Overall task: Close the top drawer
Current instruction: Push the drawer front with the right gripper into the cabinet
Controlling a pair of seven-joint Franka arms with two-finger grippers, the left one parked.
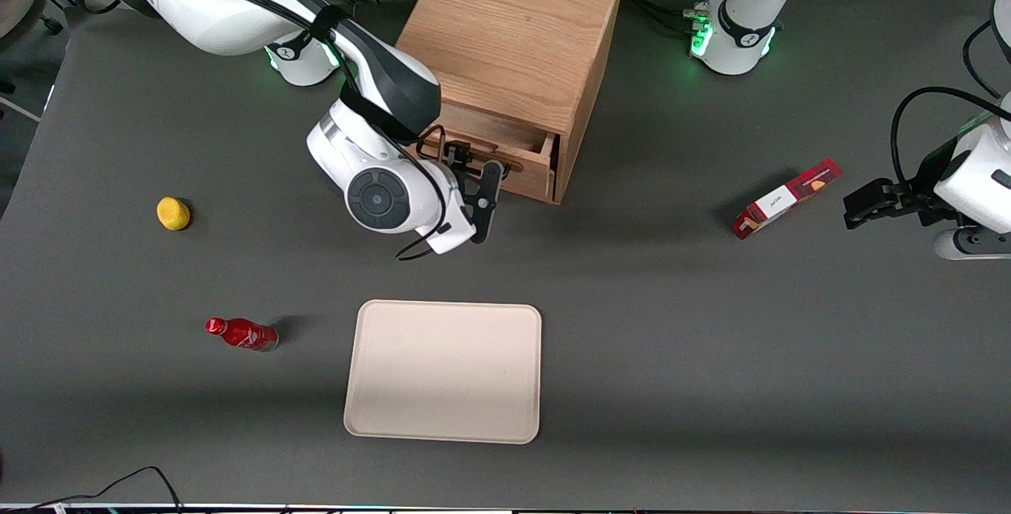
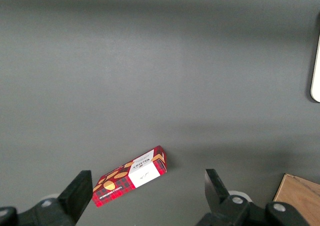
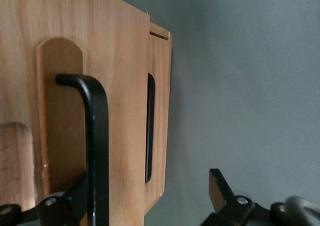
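Tray (image 1: 443, 373) nearest cam; pincer (image 1: 483, 202) open at top drawer (image 1: 505, 157) front.

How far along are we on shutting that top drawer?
Done: the right arm's gripper has reached the front of the light oak top drawer, by its black wire handle.
In hand: lining up to push; fingers look open.
Left: the whole push, since the drawer juts out from the boxy wooden cabinet.

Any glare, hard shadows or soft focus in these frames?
Front view: even light, soft shadows beside the cabinet and tray, gripper in front of the top drawer. Right wrist view: black handle close up and slightly soft, no glare. Left wrist view: shadow bands on table.
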